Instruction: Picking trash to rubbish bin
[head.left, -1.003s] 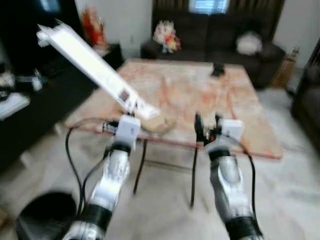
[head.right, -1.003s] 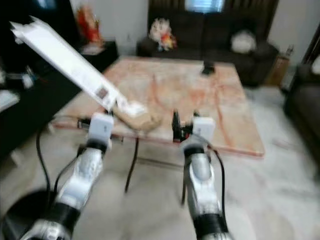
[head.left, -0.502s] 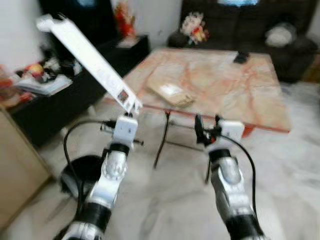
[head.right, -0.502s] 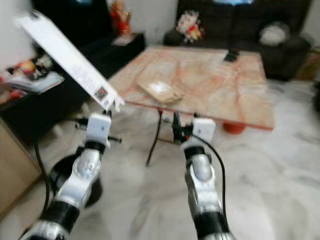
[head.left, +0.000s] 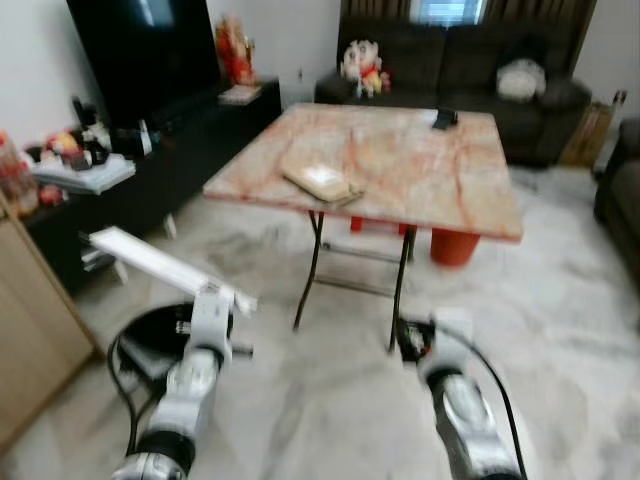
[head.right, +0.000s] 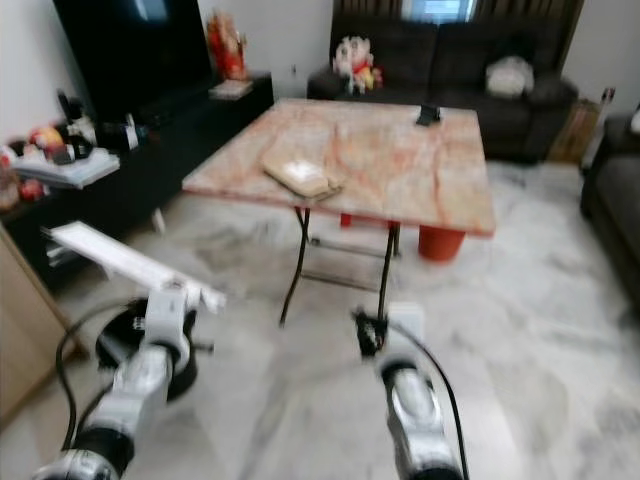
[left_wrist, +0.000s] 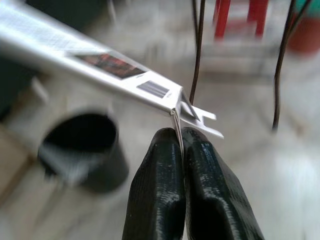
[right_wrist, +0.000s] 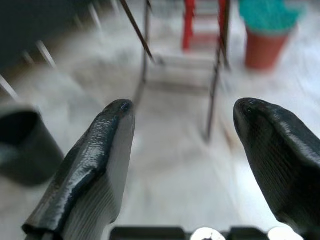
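A long white flattened carton (head.left: 165, 268) slants out to the left above the floor, one end pinched in my left gripper (head.left: 232, 303), which is shut on it. The left wrist view shows the black fingers (left_wrist: 162, 170) pressed together on the carton's torn end (left_wrist: 190, 111). A round black rubbish bin (head.left: 150, 342) stands on the floor under and behind the carton, also seen as a dark bin (left_wrist: 82, 150) in the left wrist view. My right gripper (head.left: 408, 340) hangs low over the floor with its fingers (right_wrist: 107, 145) open, holding nothing.
A marble-patterned folding table (head.left: 420, 180) stands ahead with a brown parcel (head.left: 320, 182) and a small dark object (head.left: 445, 119) on it. A red tub (head.left: 455, 245) sits under it. A black TV stand (head.left: 150, 170) and wooden cabinet (head.left: 30, 340) line the left; a sofa (head.left: 450, 70) stands behind.
The view has pulled back from the table. My left arm has swung the carton down from high and steep to low and nearly level over the bin. Both arms sit lower.
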